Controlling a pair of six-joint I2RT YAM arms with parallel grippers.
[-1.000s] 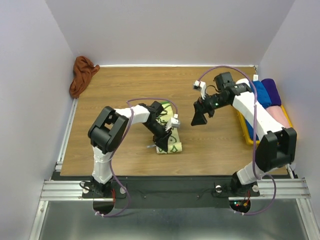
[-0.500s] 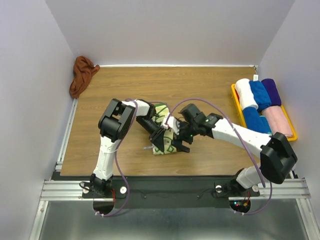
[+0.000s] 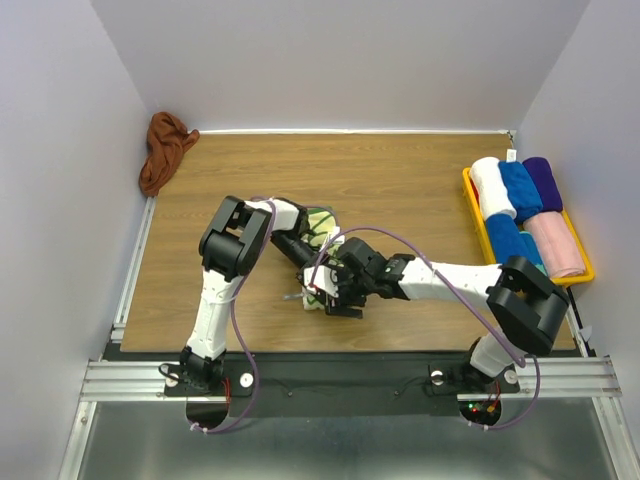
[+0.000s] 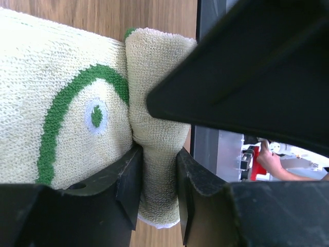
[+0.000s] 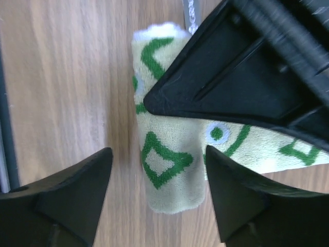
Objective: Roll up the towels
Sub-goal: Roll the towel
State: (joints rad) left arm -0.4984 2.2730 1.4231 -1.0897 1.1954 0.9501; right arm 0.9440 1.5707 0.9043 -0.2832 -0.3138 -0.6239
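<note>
So the cream towel point(image 5: 169, 164) with the green shapes sits at about 7 o'clock from the middle of the desk point(image 3: 400, 180), toward the near edge, and both arms are bunched right on top of it. It's partly rolled: the right wrist view shows a short tight roll with a flat flap running off toward 3 o'clock. The left gripper point(image 4: 159, 175) has its fingers pinched narrow on a thick fold of that towel, and the cloth bulges out on both sides of the pads, so it's clearly got hold of it. The right gripper point(image 5: 158, 154) hangs over the roll with its fingers spread wide, one on each side. As far as I can make out, neither one touches the cloth. The two grippers are just beside each other, and each shows up as a big black wedge in the other's wrist camera. The brown towel point(image 3: 165, 150) lies in a crumpled heap way off at 10 o'clock, at the far left corner. Over at 3 o'clock there's a yellow tray point(image 3: 467, 178) of rolled towels point(image 3: 520, 215) in white, blue, purple and pink.
</note>
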